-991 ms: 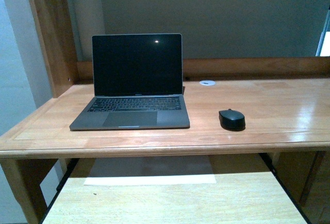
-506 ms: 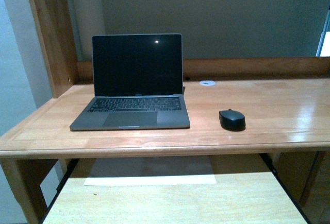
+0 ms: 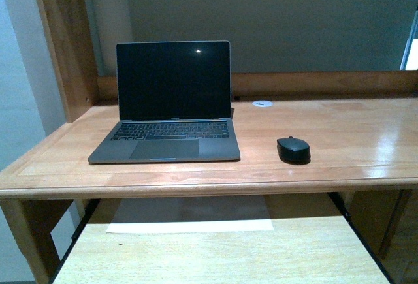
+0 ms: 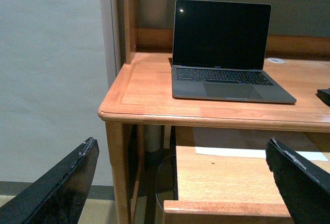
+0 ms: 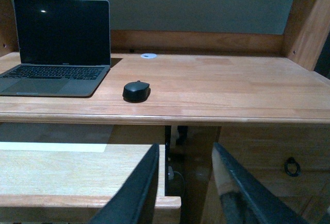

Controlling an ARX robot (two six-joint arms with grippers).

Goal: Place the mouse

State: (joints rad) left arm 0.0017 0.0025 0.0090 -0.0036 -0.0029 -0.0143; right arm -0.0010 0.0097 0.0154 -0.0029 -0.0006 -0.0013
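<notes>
**Mouse on the surface beside the laptop, both arms low and empty**

From the front view I saw an open grey laptop [image 3: 166,111] standing on the left half of the wooden surface [image 3: 353,134], its screen dark and upright, its keyboard facing me; a small white disc [image 3: 262,104] lay near the rear rail, just behind the laptop's right corner; the mouse [image 3: 294,149] sat on the surface to the right of the laptop, apart from it, near the front edge; nothing lay between the mouse and that edge.

A tall wooden post [image 3: 62,42] rose at the left rear corner and a low wooden rail [image 3: 326,83] ran along the back; to the right of the mouse the surface was bare wood out to the frame's side; beneath the front edge a pull-out shelf [image 3: 222,254] stood extended, with a pale sheet of paper [image 3: 189,226] lying at its back.

In the left wrist view the left gripper [image 4: 180,183] had its jaws spread wide, holding and touching nothing, below and off the surface's left corner; in the right wrist view the right gripper [image 5: 185,183] had its jaws parted only narrowly, also empty, low over the shelf's edge, with the mouse well ahead of them on the surface.
</notes>
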